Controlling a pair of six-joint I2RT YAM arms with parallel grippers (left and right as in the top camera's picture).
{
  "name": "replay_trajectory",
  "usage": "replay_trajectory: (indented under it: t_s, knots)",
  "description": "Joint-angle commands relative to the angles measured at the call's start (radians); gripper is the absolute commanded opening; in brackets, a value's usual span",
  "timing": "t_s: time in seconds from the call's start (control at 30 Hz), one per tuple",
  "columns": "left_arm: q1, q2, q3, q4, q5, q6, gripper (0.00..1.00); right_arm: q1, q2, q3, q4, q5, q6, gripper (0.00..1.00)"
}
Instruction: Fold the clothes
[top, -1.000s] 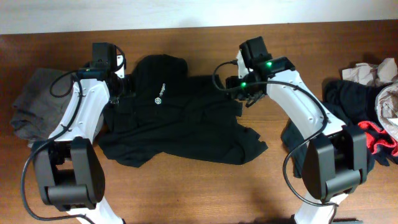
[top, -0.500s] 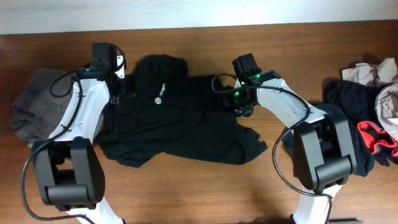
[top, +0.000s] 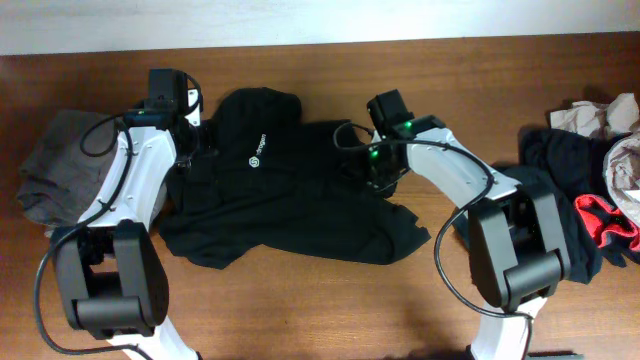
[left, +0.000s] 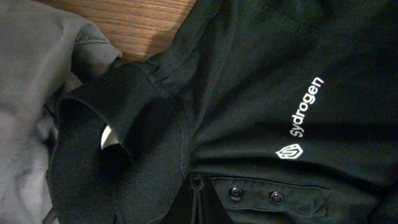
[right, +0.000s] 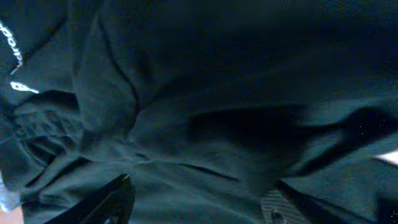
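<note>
Overhead looks evenly lit and sharp to me; held over the black shirt, both wrist feeds are dim, right one blurry.

Two arms, one black shirt, one grey garment, one clothes pile.

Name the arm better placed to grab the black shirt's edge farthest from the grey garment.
Right. The right gripper hangs open over that edge of the black T-shirt; the left gripper is shut on its collar, at the opposite side.
</note>
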Motion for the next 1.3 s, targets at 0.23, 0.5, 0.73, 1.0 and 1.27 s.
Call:
replay_trajectory:
  t_s: [0.23,0.5,0.73,1.0,1.27]
  knots:
    - [0.000,-0.019,0.014,-0.001,0.008,0.035,0.00,0.094,0.000,-0.032,0.188,0.075,0.108,0.71]
    - [0.000,-0.019,0.014,0.000,0.008,0.046,0.00,0.096,0.000,-0.032,0.226,0.187,-0.271,0.63]
    - [0.000,-0.019,0.014,0.002,0.008,0.046,0.01,0.124,0.011,-0.032,0.247,0.200,-0.371,0.63]
    - [0.000,-0.019,0.014,0.003,0.008,0.046,0.01,0.129,0.092,-0.032,0.272,0.221,-0.348,0.52]
    - [-0.004,-0.019,0.014,0.003,0.008,0.046,0.01,0.120,0.095,-0.026,0.294,0.246,-0.348,0.28]
